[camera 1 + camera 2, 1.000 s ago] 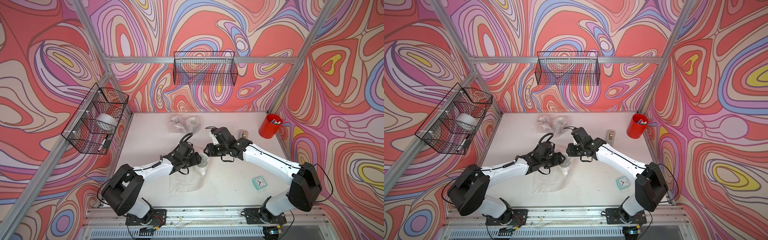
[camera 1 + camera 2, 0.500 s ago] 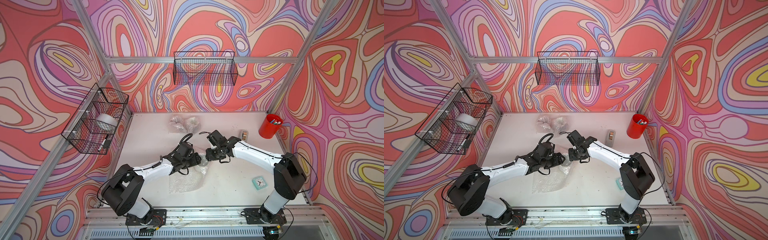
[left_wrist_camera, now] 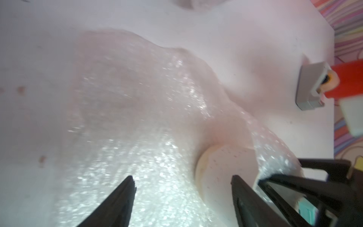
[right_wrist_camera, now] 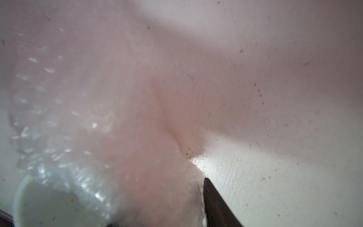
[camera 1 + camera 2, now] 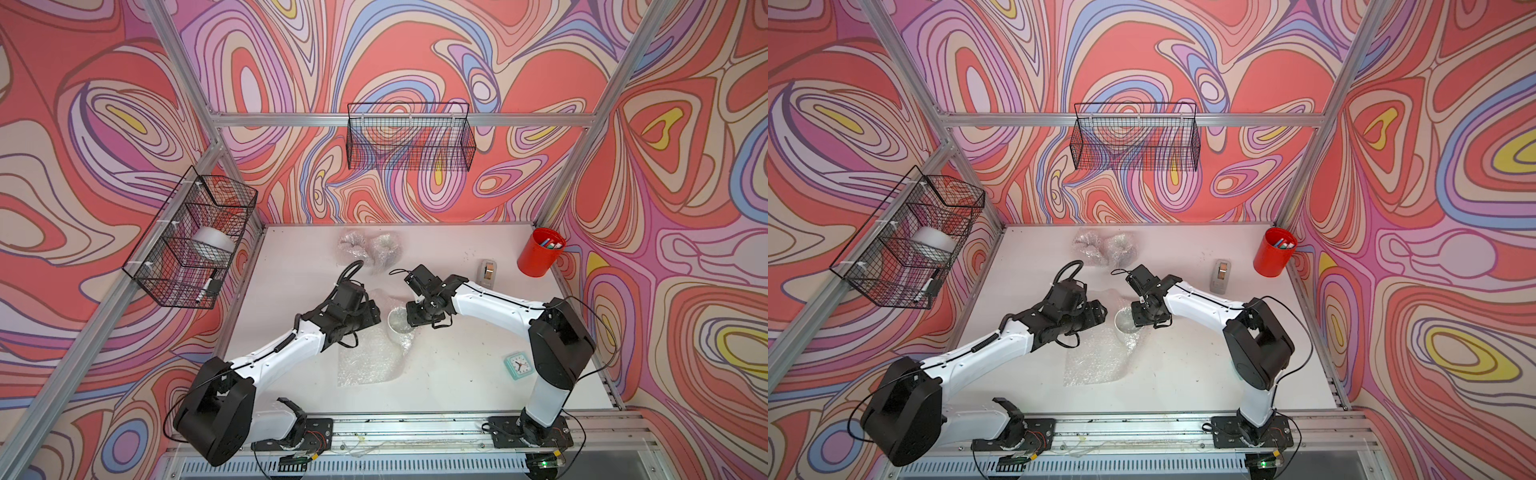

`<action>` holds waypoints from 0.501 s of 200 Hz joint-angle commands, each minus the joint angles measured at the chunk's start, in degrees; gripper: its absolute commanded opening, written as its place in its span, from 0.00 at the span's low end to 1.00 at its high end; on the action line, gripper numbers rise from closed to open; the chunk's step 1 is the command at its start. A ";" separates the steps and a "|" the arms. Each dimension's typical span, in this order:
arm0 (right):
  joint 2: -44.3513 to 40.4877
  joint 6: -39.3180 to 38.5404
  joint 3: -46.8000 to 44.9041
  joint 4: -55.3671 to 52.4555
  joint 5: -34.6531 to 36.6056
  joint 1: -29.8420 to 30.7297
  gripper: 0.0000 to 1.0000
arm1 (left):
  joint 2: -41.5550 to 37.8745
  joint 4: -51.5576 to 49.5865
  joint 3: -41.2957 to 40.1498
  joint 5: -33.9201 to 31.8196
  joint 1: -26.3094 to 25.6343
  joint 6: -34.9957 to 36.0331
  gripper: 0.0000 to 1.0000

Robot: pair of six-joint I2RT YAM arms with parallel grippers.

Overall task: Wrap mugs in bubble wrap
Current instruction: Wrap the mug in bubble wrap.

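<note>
"Where was the white mug (image 5: 398,322)?"

"In the middle of the table (image 5: 457,374), on the bubble wrap (image 5: 365,357). Some wrap was folded over its side. It sat between the two claws."

"Was the left claw (image 3: 182,177) shut?"

"No. Its fingers were wide apart and held nothing."

"And the right claw (image 5: 414,319)?"

"One finger touched the wrap on the mug. I couldn't tell if it squeezed."

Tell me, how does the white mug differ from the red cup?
The white mug sits mid-table, partly draped in bubble wrap; the red cup stands uncovered on bare table near the far corner. The cup holds pens; none show in the mug. Both are round and open-mouthed.
</note>
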 commanded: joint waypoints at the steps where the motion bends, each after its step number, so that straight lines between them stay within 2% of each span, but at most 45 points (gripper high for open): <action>1: 1.58 -0.20 0.75 -1.60 1.82 0.21 0.47 | 2.42 -8.73 1.50 1.49 8.31 6.92 0.80; 26: 2.81 -0.30 2.24 -1.88 1.20 0.34 0.46 | 8.42 -12.00 6.92 1.86 13.10 14.60 0.77; 44: 2.98 -0.37 2.44 -1.68 1.18 0.46 0.46 | 12.94 -11.45 10.23 4.52 15.14 17.89 0.73; 100: 2.85 -0.57 3.02 -2.71 2.05 0.45 0.45 | 26.58 -13.56 21.05 5.84 16.20 23.16 0.64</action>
